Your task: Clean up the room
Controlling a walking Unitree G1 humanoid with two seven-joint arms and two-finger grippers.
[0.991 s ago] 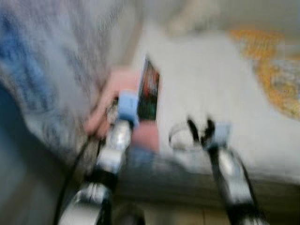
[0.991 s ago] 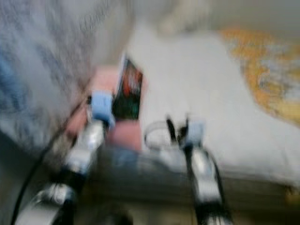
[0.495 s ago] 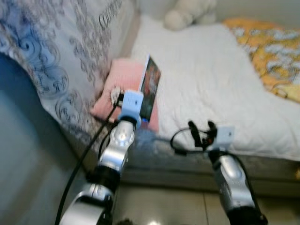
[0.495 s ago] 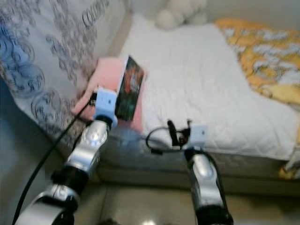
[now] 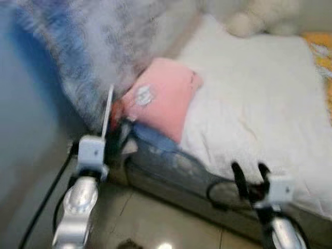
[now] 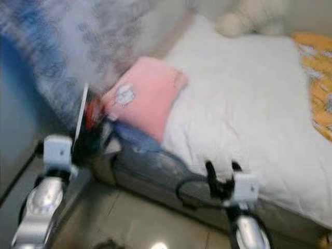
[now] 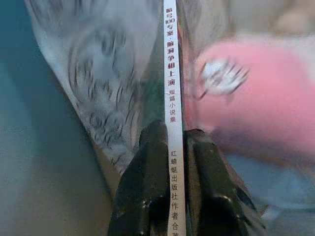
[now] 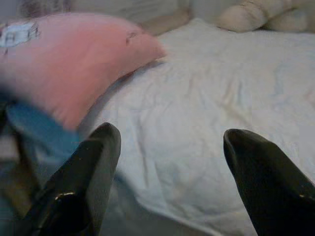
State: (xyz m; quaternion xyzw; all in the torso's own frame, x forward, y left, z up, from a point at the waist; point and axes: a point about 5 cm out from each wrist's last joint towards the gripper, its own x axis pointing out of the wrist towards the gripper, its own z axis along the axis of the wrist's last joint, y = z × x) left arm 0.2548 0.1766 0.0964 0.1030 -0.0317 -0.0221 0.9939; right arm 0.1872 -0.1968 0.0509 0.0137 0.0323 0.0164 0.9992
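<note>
My left gripper (image 7: 174,133) is shut on a thin book (image 7: 171,73) with a white spine printed in Chinese characters. In the left eye view the book (image 5: 108,110) stands edge-on, held just off the bed's corner, left of a pink pillow (image 5: 165,97). The right gripper (image 5: 250,172) is open and empty, hovering at the near edge of the white quilted bed (image 5: 259,98). In the right wrist view its fingers (image 8: 93,162) frame the quilt (image 8: 197,118) and the pink pillow (image 8: 74,64).
A large blue-and-grey patterned cloth cover hangs over the headboard at the bed's left. A cream plush toy (image 5: 259,18) lies at the far end and a yellow blanket (image 6: 317,78) to the right. Tiled floor (image 5: 155,223) lies below. The views are blurred.
The camera has swung left. My left gripper has carried the book from above the pink pillow to the left, off the bed's corner, and it now shows edge-on. The right gripper stays open.
</note>
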